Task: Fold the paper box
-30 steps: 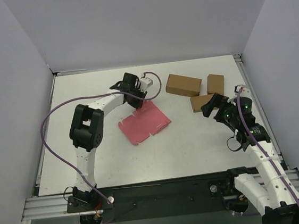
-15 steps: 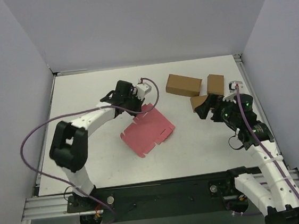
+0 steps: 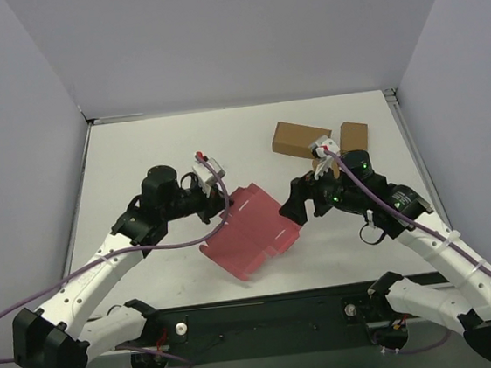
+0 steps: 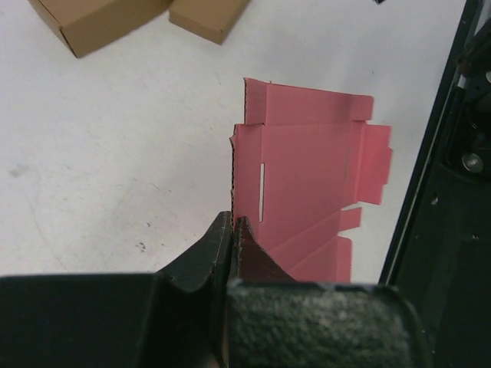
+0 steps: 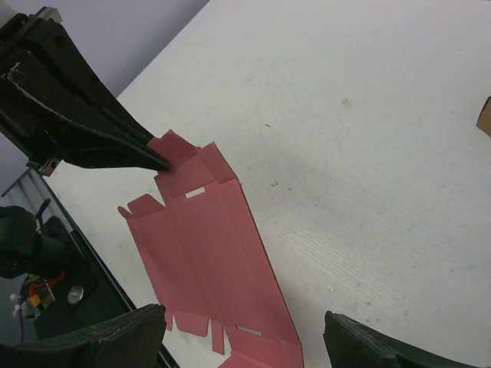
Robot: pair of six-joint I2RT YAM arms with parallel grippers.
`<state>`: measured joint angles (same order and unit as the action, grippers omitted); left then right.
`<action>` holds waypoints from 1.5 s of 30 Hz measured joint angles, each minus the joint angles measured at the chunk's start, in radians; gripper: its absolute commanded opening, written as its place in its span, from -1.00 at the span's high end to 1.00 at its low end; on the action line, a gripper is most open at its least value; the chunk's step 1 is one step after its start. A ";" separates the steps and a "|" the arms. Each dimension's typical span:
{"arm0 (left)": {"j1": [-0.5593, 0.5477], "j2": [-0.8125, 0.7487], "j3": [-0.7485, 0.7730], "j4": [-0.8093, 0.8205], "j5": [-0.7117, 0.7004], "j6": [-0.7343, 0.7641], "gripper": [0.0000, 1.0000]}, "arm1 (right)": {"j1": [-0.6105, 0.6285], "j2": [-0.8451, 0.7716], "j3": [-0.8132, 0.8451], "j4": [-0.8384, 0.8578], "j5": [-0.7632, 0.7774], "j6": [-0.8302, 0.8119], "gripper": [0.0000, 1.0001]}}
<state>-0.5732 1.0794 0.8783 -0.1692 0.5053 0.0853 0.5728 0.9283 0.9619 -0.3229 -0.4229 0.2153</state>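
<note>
Left tool (image 4: 232,221) closed; right tool (image 5: 245,337) wide

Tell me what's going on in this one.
The left gripper is shut on one edge of the paper box, a flat pink-red card sheet that is not yet folded, toward the near side of the table. The right gripper is open and poised at the sheet's opposite side; whether it touches the card is unclear. Brown cardboard boxes sit untouched at the far right.
</note>
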 measured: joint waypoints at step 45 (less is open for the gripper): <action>0.021 -0.010 -0.029 0.042 0.262 -0.126 1.00 | 0.050 0.161 0.076 -0.100 -0.198 -0.087 1.00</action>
<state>-0.5522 1.0691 0.8490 -0.1276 0.7677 -0.0410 0.6231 1.0889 1.0374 -0.4232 -0.6205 0.1284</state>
